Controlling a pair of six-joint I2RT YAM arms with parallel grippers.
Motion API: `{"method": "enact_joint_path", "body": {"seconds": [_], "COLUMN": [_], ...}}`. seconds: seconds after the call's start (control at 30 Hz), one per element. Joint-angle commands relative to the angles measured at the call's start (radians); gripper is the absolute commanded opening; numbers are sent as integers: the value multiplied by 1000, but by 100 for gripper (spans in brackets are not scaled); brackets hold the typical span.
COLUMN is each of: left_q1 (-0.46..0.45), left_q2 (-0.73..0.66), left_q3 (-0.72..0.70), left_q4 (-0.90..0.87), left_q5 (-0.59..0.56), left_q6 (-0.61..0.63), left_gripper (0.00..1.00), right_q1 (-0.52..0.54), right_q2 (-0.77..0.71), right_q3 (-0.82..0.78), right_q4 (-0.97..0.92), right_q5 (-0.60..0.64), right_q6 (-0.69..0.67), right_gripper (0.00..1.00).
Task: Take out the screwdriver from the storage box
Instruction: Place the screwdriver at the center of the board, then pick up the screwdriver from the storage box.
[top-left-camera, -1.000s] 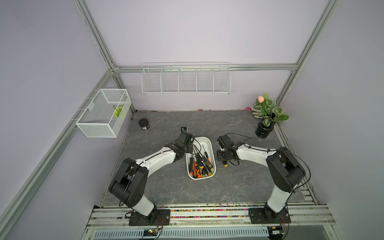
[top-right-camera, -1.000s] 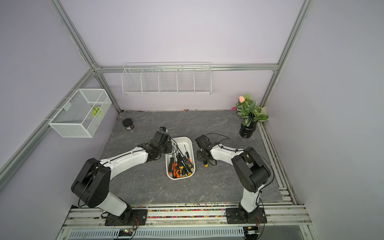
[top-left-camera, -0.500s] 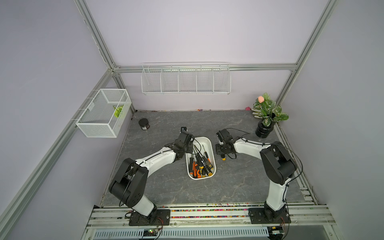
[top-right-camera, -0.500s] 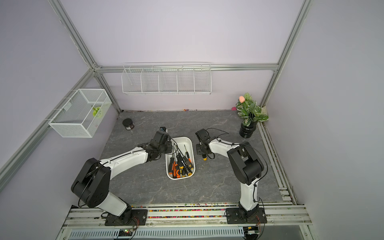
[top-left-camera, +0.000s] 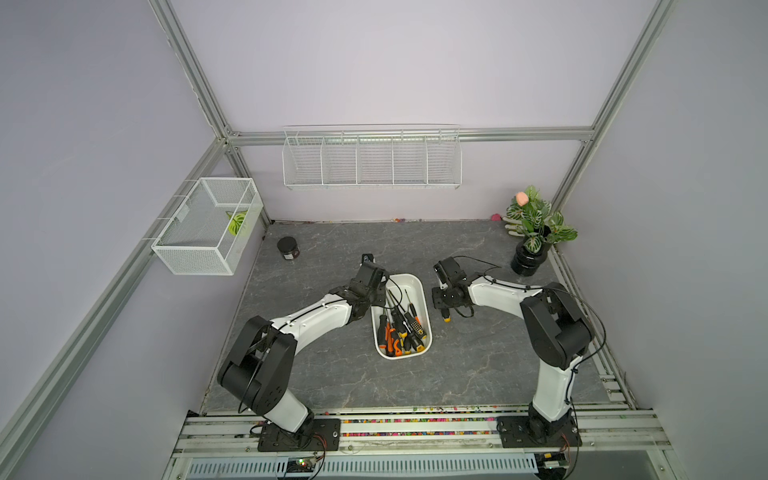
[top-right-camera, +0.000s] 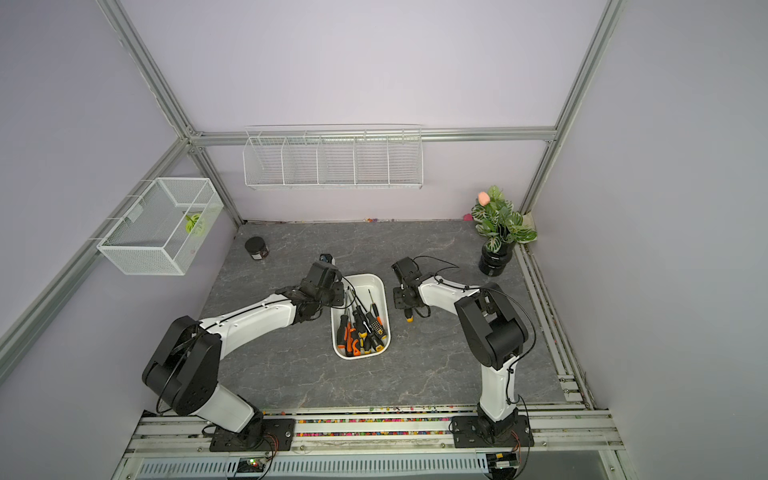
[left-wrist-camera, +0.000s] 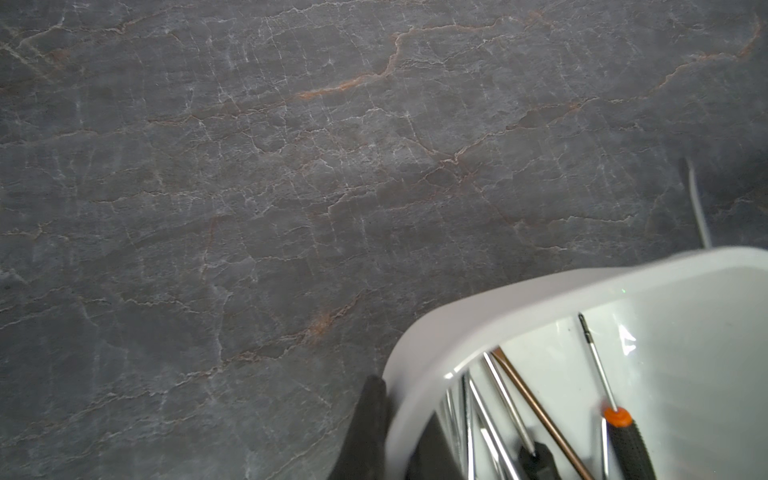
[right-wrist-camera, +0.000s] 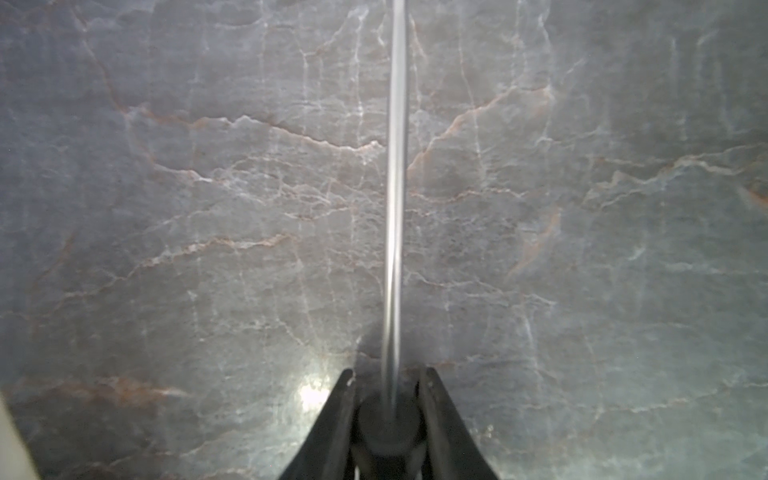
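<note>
The screwdriver (right-wrist-camera: 395, 187) is lying out of the storage box (top-left-camera: 411, 284), just beside the box's right long side and low over the table (top-left-camera: 332, 374). Its handle is sitting between the right fingers (right-wrist-camera: 340, 415) and its shaft is pointing straight away from them. In both top views only its orange handle end (top-right-camera: 409, 318) is peeking out from under the wrist. Whether it is touching the table I cannot tell.

Compared with a second ago, the screwdriver and the right fingers are sitting slightly nearer the box, and the elbow of the right arm (top-left-camera: 498, 291) is folding further inward. The box, the other screwdrivers (top-left-camera: 401, 328) inside it and the left arm (top-left-camera: 316, 320) are staying as they were.

The right fingers are standing narrow around the handle; whether they are pressing it I cannot tell. The right arm is rising from its near base, bending sharply and reaching across towards the box with the wrist turned down. The left arm is stretching low to the box's far left corner. There the left fingers (left-wrist-camera: 368, 415) are clamping the rim, one outside the wall and one inside.
</note>
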Motion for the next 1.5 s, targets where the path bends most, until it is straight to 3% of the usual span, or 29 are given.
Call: {"method": "enact_joint_path", "body": {"seconds": [0.0, 0.6, 0.93, 1.1, 1.2, 1.47], "left_q1": [-5, -5, -6, -5, -5, -5], "left_q2": [-12, -7, -27, -41, -49, -81], "left_q3": [-1, -6, -16, -15, -14, -16], "left_q4": [35, 35, 34, 28, 27, 20], "left_q5": [7, 4, 4, 4, 8, 1], "left_q6": [-11, -23, -30, -30, -28, -31], "left_gripper": [0, 0, 0, 0, 0, 0], "right_q1": [-7, -7, 23, 136, 196, 296], "right_q2": [36, -8, -253, -412, -465, -451], "right_q3": [-16, -17, -71, -118, -139, -102], "right_q4": [-43, -54, -124, -206, -217, -230], "right_q5": [-15, -12, -7, 45, 0, -49], "right_q6": [-1, 1, -80, -116, -122, -127], "right_gripper": [29, 33, 39, 40, 40, 40]}}
